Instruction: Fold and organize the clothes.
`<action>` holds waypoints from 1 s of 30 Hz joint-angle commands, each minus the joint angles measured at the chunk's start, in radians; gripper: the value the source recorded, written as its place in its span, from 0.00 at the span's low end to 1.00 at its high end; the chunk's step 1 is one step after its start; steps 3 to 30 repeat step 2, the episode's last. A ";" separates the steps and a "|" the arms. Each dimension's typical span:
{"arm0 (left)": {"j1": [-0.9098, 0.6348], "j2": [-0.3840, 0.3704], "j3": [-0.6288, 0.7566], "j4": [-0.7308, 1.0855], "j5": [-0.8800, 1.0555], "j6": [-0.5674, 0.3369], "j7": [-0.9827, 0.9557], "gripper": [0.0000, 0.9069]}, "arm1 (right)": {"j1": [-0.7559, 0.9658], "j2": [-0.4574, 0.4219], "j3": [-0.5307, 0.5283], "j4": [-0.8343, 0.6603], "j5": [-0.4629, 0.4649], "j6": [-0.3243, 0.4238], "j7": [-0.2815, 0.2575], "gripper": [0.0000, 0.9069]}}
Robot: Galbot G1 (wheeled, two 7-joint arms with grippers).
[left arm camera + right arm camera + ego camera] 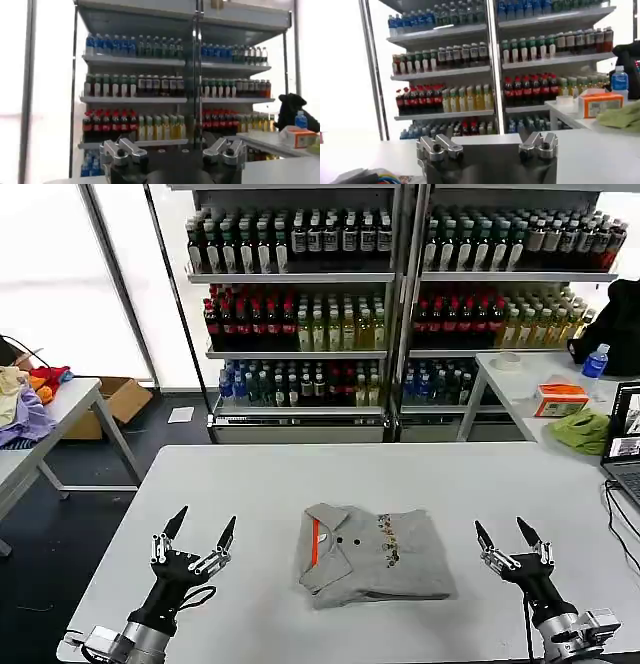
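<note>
A light grey shirt point(375, 556) lies folded into a rectangle at the middle of the white table point(330, 469), its buttoned collar with red-orange trim to the left and a small multicoloured print on the chest. My left gripper point(203, 530) is raised open to the left of the shirt, nothing between its fingers. To the right of the shirt my right gripper point(504, 534) is also raised and open, holding nothing. Both stand apart from the cloth.
Drink shelves point(400, 294) fill the back. A side table at the left holds a purple-orange-yellow heap of garments point(25, 399). At the right another table carries a lime-green cloth point(582, 429), an orange box point(560, 398) and a laptop point(625, 449).
</note>
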 commanded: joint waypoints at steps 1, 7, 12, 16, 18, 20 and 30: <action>0.000 -0.018 -0.008 0.017 -0.023 0.035 0.030 1.00 | -0.018 0.007 0.047 0.010 0.031 -0.003 -0.020 1.00; 0.000 -0.021 -0.009 0.015 -0.022 0.034 0.031 1.00 | -0.018 0.008 0.060 0.007 0.037 -0.007 -0.018 1.00; 0.000 -0.021 -0.009 0.015 -0.022 0.034 0.031 1.00 | -0.018 0.008 0.060 0.007 0.037 -0.007 -0.018 1.00; 0.000 -0.021 -0.009 0.015 -0.022 0.034 0.031 1.00 | -0.018 0.008 0.060 0.007 0.037 -0.007 -0.018 1.00; 0.000 -0.021 -0.009 0.015 -0.022 0.034 0.031 1.00 | -0.018 0.008 0.060 0.007 0.037 -0.007 -0.018 1.00; 0.000 -0.021 -0.009 0.015 -0.022 0.034 0.031 1.00 | -0.018 0.008 0.060 0.007 0.037 -0.007 -0.018 1.00; 0.000 -0.021 -0.009 0.015 -0.022 0.034 0.031 1.00 | -0.018 0.008 0.060 0.007 0.037 -0.007 -0.018 1.00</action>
